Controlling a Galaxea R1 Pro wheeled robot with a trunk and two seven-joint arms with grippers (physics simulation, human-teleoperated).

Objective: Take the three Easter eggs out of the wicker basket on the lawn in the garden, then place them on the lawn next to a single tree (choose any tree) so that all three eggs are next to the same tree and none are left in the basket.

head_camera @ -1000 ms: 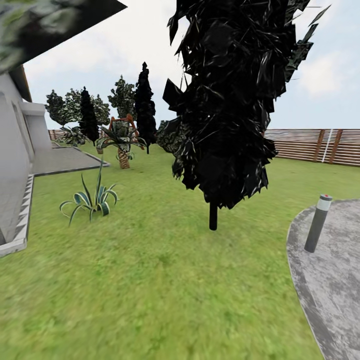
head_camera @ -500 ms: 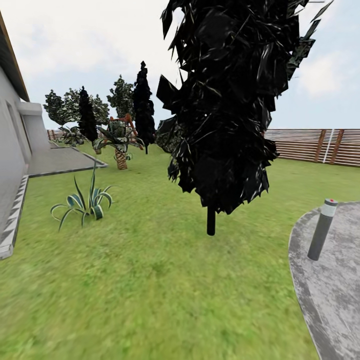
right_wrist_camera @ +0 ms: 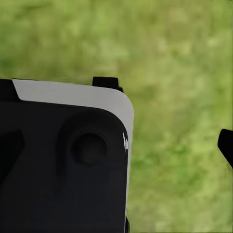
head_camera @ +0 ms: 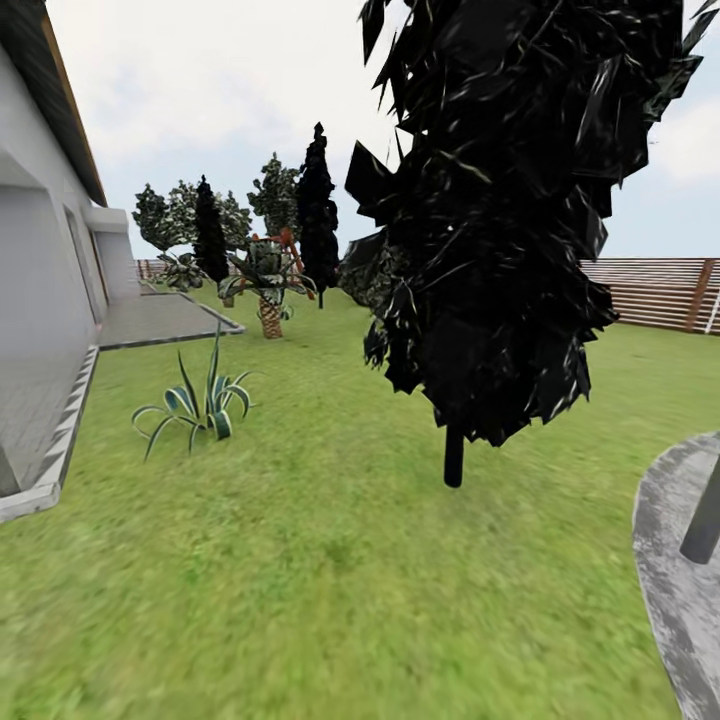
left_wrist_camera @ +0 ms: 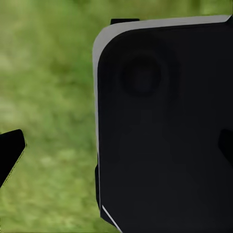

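The lawn (head_camera: 320, 560) stretches ahead through the garden in the head view. Leafy trees (head_camera: 180, 212) stand far back near the fence. The Easter eggs and the wicker basket are out of view. In the left wrist view my left gripper (left_wrist_camera: 116, 150) hangs over grass in front of a black body panel, its fingertips (left_wrist_camera: 10, 154) wide apart with nothing between them. My right gripper (right_wrist_camera: 116, 150) is the same in the right wrist view, one black fingertip (right_wrist_camera: 226, 144) showing at the frame's edge.
A black cone-shaped conifer (head_camera: 500, 220) stands close ahead on the right. A spiky striped plant (head_camera: 200, 400) grows left of it. The white house (head_camera: 40, 270) and its paving (head_camera: 160, 318) line the left. A grey paved patch (head_camera: 680, 600) with a bollard (head_camera: 705, 520) lies right. A short palm (head_camera: 268, 290) and a slat fence (head_camera: 650, 290) stand beyond.
The head view has swung a little left and moved forward. The conifer looms larger, the bollard has slid to the right edge, and more of the house wall shows.
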